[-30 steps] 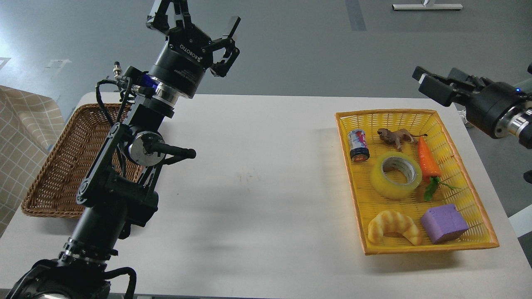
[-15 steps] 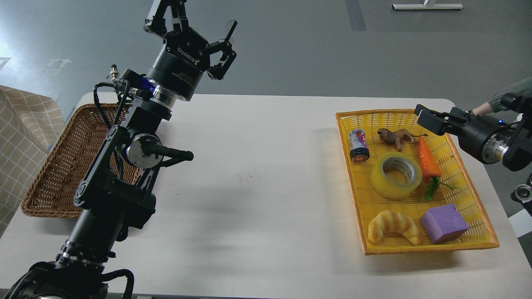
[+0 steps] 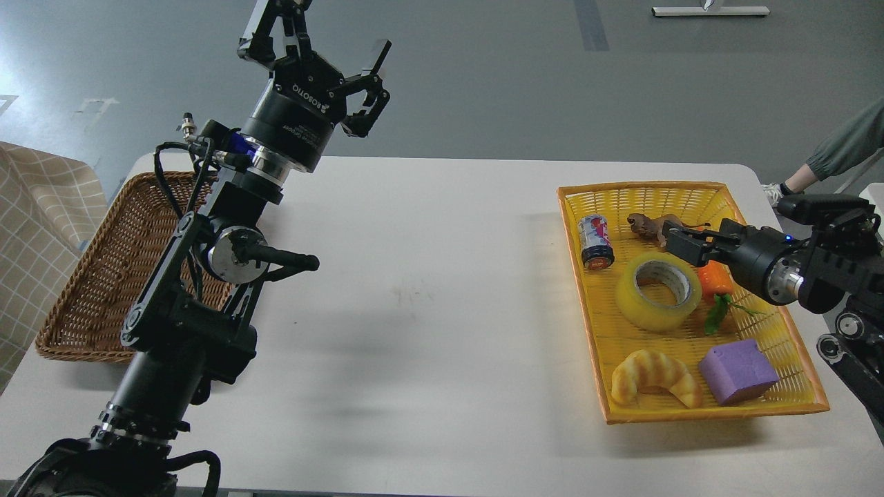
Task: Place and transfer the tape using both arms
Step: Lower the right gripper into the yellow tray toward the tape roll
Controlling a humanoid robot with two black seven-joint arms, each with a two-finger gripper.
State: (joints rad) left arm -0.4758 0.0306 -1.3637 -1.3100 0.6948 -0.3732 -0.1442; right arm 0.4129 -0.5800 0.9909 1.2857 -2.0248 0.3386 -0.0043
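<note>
The tape (image 3: 649, 307), a wide yellow translucent roll with a grey-white core, lies flat in the middle of the yellow tray (image 3: 642, 188) on the right. My right gripper (image 3: 678, 246) comes in low from the right, just above the tray, its fingers a little apart. Its tips sit close to the roll's upper right rim, over the carrot, not touching the tape. My left gripper (image 3: 318, 38) is raised high past the table's back left edge, open and empty.
The tray also holds a small can (image 3: 595, 241), a brown toy lion (image 3: 648, 224), an orange carrot (image 3: 715, 279), a croissant (image 3: 652, 376) and a purple block (image 3: 737, 371). A brown wicker basket (image 3: 90, 290) stands at the left. A person's leg (image 3: 842, 148) shows at the far right.
My right arm has swung down and left, from above the table's right edge into the tray beside the tape. The left arm has shifted very slightly left.
</note>
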